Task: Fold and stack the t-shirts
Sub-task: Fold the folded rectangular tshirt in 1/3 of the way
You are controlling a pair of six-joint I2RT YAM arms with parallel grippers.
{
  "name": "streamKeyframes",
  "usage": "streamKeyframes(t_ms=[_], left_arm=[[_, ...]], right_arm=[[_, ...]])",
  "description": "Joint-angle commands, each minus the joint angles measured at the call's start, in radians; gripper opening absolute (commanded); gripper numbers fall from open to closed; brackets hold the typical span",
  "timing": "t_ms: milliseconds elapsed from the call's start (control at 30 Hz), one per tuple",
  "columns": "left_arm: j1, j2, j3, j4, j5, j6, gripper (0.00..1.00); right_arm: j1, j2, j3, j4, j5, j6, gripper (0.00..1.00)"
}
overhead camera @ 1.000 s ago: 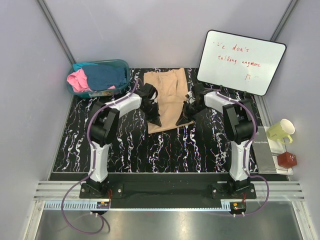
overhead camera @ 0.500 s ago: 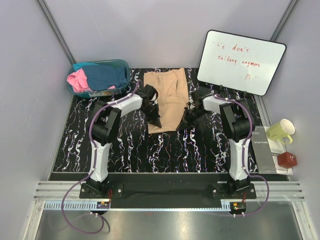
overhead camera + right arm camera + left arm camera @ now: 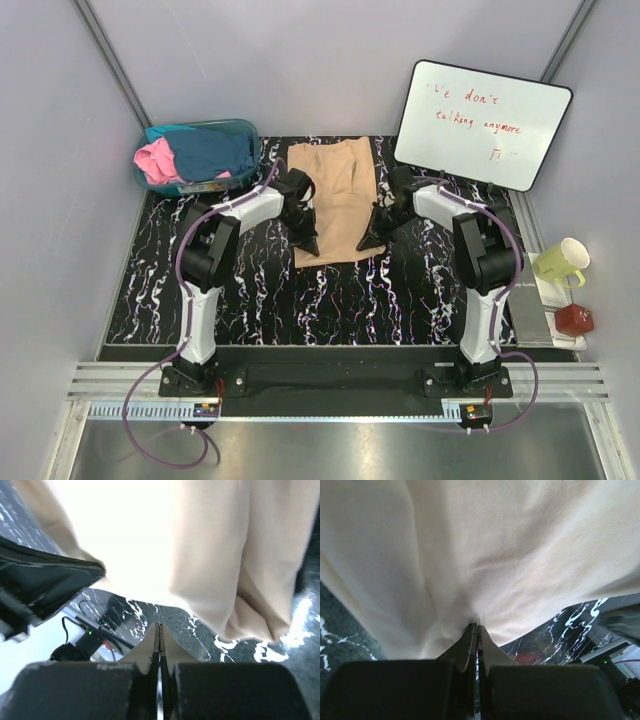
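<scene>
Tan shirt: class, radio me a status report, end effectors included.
Left end effector shut, pinching tan shirt. Right end effector shut at its other edge, grip unclear. Tub apart, far left corner.

The left white-and-black jointed arm (image 3: 205, 265) rises from its base, bends at the elbow and reaches inward and far, its wrist tipped down so the black two-finger left gripper (image 3: 477, 626) points at the tabletop. Its jaws are pressed flat together, pinching a pucker of the light tan-beige cloth t-shirt (image 3: 495, 555) at the tips. The right white-and-black jointed arm (image 3: 485, 265) mirrors that pose, and the black two-finger right gripper (image 3: 159, 625) has its jaws fully closed with nothing visible between them.
</scene>
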Motion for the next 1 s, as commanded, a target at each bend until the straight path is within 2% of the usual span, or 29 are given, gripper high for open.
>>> streamKeyframes(t_ms=[0,200,367,467,600,633,667,700,733,767,800,867,900,967], left_arm=[[0.002,-0.061,0.006,-0.043,-0.042,0.039,0.0],[0.003,-0.053,0.0,-0.057,-0.053,0.051,0.0],[0.002,-0.059,0.017,-0.1,-0.094,0.074,0.0],[0.003,-0.073,0.02,-0.121,-0.108,0.099,0.0],[0.003,-0.162,0.021,-0.124,-0.127,0.128,0.02],[0.002,-0.214,0.02,-0.124,-0.139,0.132,0.06],[0.005,-0.241,0.012,-0.124,-0.154,0.132,0.25],[0.007,-0.293,0.003,-0.124,-0.173,0.137,0.37],[0.011,-0.315,-0.008,-0.123,-0.179,0.136,0.52],[0.022,-0.337,-0.038,-0.123,-0.185,0.126,0.75],[0.029,-0.376,-0.057,-0.118,-0.191,0.122,0.87],[0.049,-0.409,-0.124,-0.114,-0.19,0.1,0.99],[0.059,-0.432,-0.15,-0.096,-0.162,0.091,0.99],[0.082,-0.447,-0.24,-0.059,-0.119,0.055,0.99]], right_arm=[[-0.014,-0.044,0.017,-0.015,0.082,-0.034,0.0],[-0.014,0.048,0.0,-0.124,0.211,-0.057,0.0],[-0.014,0.057,-0.017,-0.164,0.293,-0.051,0.0],[-0.014,0.046,-0.006,-0.164,0.243,-0.07,0.0],[-0.014,-0.061,0.026,-0.155,0.215,-0.122,0.0],[-0.014,-0.087,0.036,-0.158,0.221,-0.129,0.0],[-0.015,-0.113,0.036,-0.158,0.242,-0.132,0.03],[-0.018,-0.157,0.034,-0.158,0.248,-0.138,0.06],[-0.023,-0.178,0.02,-0.158,0.254,-0.138,0.11],[-0.037,-0.214,0.008,-0.158,0.265,-0.136,0.33],[-0.044,-0.23,-0.006,-0.157,0.27,-0.13,0.49],[-0.073,-0.274,-0.058,-0.155,0.296,-0.12,0.7],[-0.086,-0.285,-0.078,-0.155,0.308,-0.104,0.86],[-0.109,-0.314,-0.136,-0.154,0.331,-0.083,0.98]])
